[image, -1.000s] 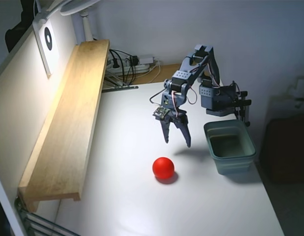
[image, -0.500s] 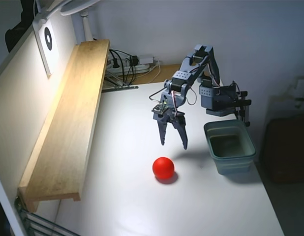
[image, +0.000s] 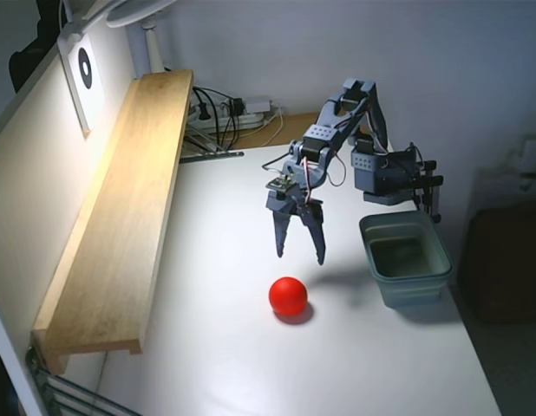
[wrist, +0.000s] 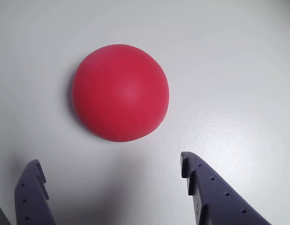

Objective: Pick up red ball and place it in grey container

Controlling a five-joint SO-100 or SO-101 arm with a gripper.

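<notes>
The red ball [image: 288, 295] lies on the white tabletop [image: 216, 260] near its middle, left of the grey container [image: 405, 257]. The gripper [image: 299, 256] hangs above and behind the ball, jaws wide and empty, so the ball is ahead of the fingertips [wrist: 192, 166], a little left.

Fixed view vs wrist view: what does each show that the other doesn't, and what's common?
Only the fixed view shows the small grey-green rectangular plastic tub, apparently empty and standing to the right of the arm, the long wooden shelf along the left wall, the cables at the back and the whole arm.

Only the wrist view shows the fine surface of the smooth bright red ball, seen close up ahead of the fingertips.

Both show the red ball on the white table and the open pincer short of it, holding nothing.
</notes>
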